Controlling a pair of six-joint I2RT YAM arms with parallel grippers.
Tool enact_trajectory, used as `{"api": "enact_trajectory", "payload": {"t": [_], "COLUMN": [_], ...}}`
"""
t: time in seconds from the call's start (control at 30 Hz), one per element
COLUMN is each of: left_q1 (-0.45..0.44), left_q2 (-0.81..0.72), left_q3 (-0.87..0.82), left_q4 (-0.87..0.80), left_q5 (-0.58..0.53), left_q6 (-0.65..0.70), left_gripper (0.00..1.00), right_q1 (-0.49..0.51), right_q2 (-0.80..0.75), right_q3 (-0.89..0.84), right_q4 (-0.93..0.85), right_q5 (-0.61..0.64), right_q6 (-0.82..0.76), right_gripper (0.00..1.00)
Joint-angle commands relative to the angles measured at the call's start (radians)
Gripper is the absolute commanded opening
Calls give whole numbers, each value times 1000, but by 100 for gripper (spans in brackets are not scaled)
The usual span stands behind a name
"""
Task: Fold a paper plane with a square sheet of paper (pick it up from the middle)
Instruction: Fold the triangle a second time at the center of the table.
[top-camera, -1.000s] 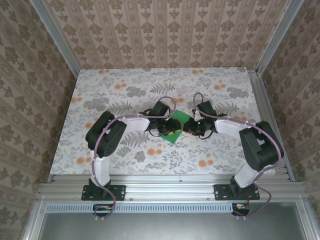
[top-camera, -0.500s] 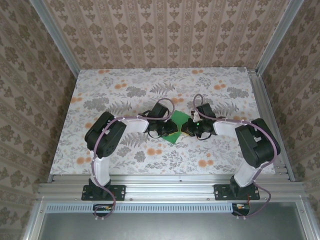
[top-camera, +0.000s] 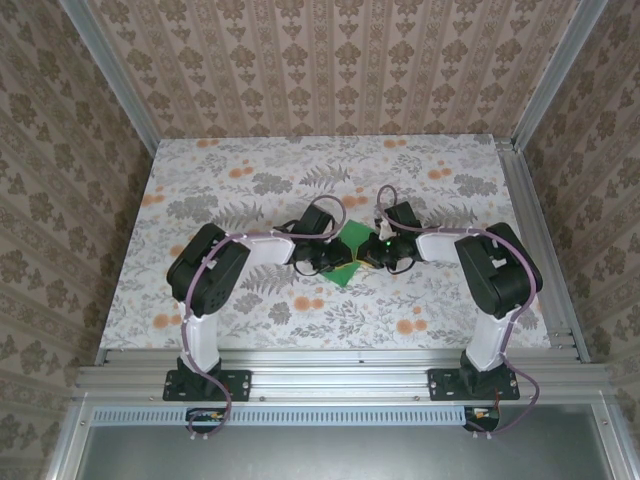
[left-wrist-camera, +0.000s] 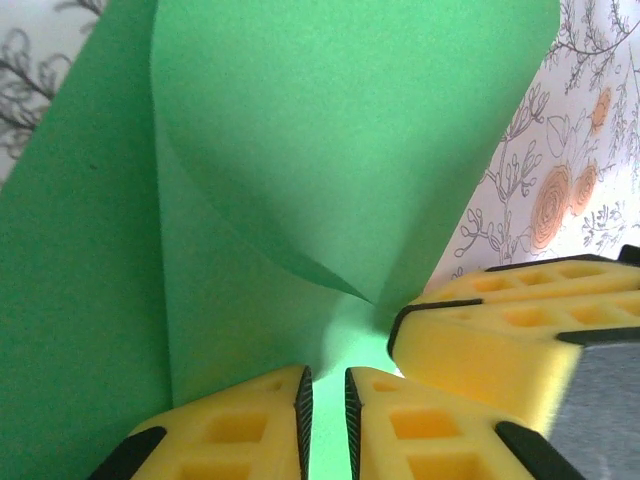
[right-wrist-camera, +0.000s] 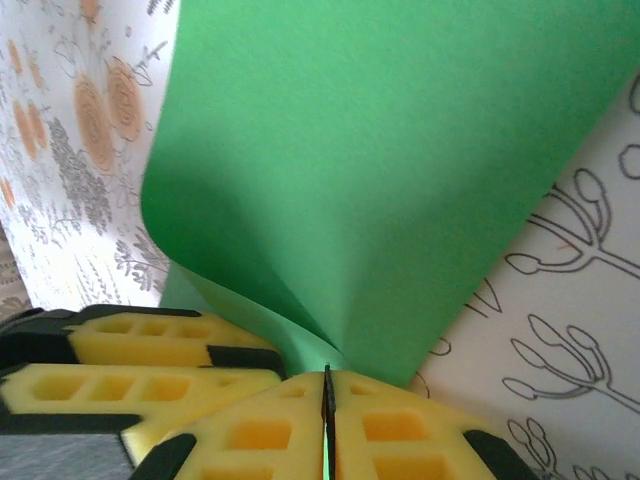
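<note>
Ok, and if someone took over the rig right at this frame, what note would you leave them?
Left claw: slightly open at the square sheet of paper, about its middle.
Right claw: shut on the same sheet, its fingers right beside the left claw's.
Sheet: mid-table, between the two claws, bowed up in a soft curl around the pinch.
Done: the right claw has the sheet pinched.
Left: no sharp crease or point visible, so all the folding is to do.
</note>
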Motion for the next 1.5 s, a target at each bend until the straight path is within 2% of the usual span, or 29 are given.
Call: {"api": "enact_trajectory", "payload": {"t": [0.0,0.2,0.33,0.53,0.73,0.87,1.03,1.2,1.47], "left_q1": [9,16,24,39,77,89,112,116,116], "left_q2": [-47,-48,-56,-48,23,60,111,146,183], "left_q3": [4,24,60,208,351,414,481,546,563], "left_q4": [-20,-34,-105,-390,-581,-639,-680,-704,-711], "left_q5": [11,22,8,-88,-103,-85,-72,-49,41], "left_q6": [31,48,109,373,641,835,990,1070,1039], "left_gripper": [21,25,30,40,48,49,50,51,52], "right_q1": [13,24,34,39,41,42,43,44,46], "right_q2": [25,41,52,56,55,53,50,46,47], "right_q3": [28,50,64,73,73,76,82,85,93], "right_q4": [-60,-137,-173,-190,-190,-193,-205,-217,-224], "right_q5": [26,80,111,127,122,119,121,124,128], "right_q6": [-41,-90,-112,-125,-126,-132,-138,-142,-142], "right_gripper": [12,12,12,12,12,12,12,12,12]}}
